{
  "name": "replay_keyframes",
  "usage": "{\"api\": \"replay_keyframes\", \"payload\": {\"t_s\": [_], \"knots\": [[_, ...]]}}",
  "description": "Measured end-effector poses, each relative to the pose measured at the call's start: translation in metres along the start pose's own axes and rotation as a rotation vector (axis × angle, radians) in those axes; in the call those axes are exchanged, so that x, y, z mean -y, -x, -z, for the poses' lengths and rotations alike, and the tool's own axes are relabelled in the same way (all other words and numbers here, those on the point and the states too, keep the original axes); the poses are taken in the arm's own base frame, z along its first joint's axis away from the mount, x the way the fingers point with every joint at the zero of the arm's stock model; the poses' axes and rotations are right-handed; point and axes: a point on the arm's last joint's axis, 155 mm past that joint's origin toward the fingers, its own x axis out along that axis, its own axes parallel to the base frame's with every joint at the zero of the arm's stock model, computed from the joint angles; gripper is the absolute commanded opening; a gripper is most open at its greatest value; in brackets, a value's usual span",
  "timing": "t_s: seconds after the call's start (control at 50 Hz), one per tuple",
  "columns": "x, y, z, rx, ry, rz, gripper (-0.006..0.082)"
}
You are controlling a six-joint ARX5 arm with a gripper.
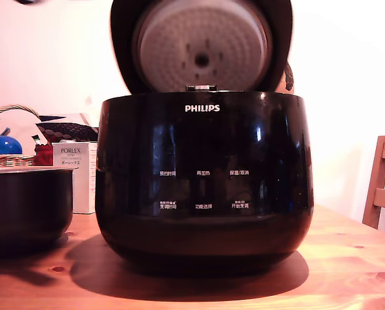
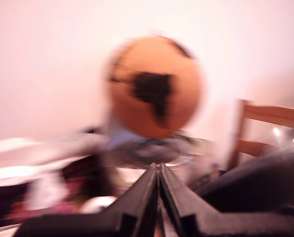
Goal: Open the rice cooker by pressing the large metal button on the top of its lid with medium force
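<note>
The rice cooker [image 1: 203,181] is seen standing on the wooden table [image 1: 347,271], filling the middle of the exterior view, its glossy black front marked with the white PHILIPS logo and two rows of small white labels. The lid [image 1: 202,44] is raised upright behind the body, so that its round pale grey underside with small holes is turned toward the camera. The pincer [image 2: 158,170] is shown only in the blurred wrist view, where its two black fingers are pressed together at the tips with nothing held between them. A dark rounded surface is glimpsed close beside the pincer, though whether it belongs to the cooker cannot be told. Beyond the fingertips an orange ball-like object [image 2: 157,86] with dark patches is seen against the pale wall, and a wooden chair [image 2: 265,133] farther off. At the exterior view's left a smaller matte black pot [image 1: 26,203], a white box [image 1: 76,174] and a basket [image 1: 11,139] holding a blue ball [image 1: 3,144] are found.
</note>
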Motion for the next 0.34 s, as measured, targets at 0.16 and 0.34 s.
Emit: {"api": "replay_keyframes", "payload": {"t_s": [0.16, 0.34], "knots": [[-0.033, 0.013, -0.009, 0.008, -0.005, -0.085, -0.0022], [-0.046, 0.019, -0.011, 0.005, -0.007, -0.121, -0.0022]]}}
